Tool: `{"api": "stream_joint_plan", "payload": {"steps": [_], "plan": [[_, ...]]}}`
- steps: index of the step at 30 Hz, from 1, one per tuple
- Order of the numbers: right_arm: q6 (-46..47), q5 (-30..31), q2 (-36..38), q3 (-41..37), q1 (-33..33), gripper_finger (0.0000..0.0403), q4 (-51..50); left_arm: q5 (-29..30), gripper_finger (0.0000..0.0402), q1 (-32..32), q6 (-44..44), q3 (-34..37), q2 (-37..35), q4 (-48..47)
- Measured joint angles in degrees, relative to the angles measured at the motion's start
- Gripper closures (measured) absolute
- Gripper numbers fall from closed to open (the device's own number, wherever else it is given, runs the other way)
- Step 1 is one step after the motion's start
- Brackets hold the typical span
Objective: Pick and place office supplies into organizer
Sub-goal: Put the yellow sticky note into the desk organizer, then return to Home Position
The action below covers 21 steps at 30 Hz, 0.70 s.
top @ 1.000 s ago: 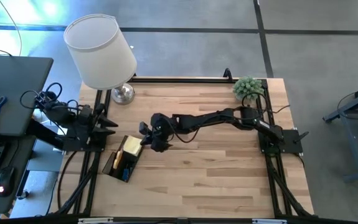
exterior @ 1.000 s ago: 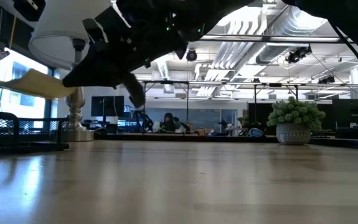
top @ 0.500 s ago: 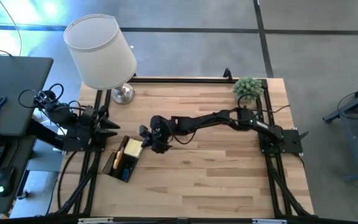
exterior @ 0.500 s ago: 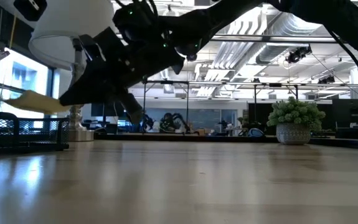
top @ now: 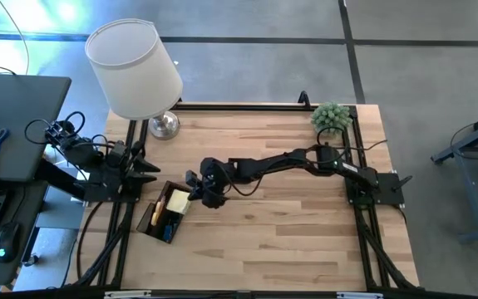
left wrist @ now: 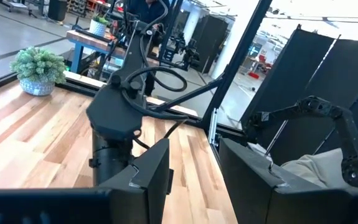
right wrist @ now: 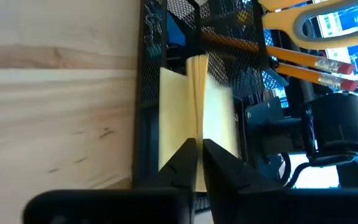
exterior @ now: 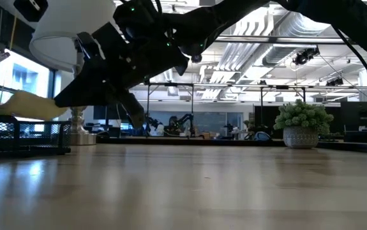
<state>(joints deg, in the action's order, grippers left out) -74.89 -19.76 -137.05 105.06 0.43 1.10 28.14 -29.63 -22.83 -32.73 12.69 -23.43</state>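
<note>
Pinching the sticky-note pad (right wrist: 198,118), the right gripper (right wrist: 198,155) holds it above the organizer (top: 162,211)

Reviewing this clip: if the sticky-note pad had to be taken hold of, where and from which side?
By its thin edge, from the side, as the right gripper pinches it now. The sticky-note pad is nearly flat above the organizer, whose mesh walls are clear of its broad faces.
</note>
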Motion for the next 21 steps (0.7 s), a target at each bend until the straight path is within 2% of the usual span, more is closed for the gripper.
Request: {"api": "stream_joint_plan", "payload": {"steps": [11, 16, 21], "plan": [[3.09, 2.40, 0.00, 0.00, -0.03, 0.0307, 0.42, -0.02, 0.0270, 0.00, -1.07, 0.00, 0.00, -0.72], [4.57, 2.41, 0.00, 0.00, 0.22, 0.0296, 0.49, -0.03, 0.0270, 0.00, -1.46, 0.00, 0.00, -0.72], [13.93, 3.29, 0.81, 0.00, 0.92, 0.0299, 2.36, 0.00, 0.0270, 0.00, -2.05, 0.00, 0.14, -0.66]]}}
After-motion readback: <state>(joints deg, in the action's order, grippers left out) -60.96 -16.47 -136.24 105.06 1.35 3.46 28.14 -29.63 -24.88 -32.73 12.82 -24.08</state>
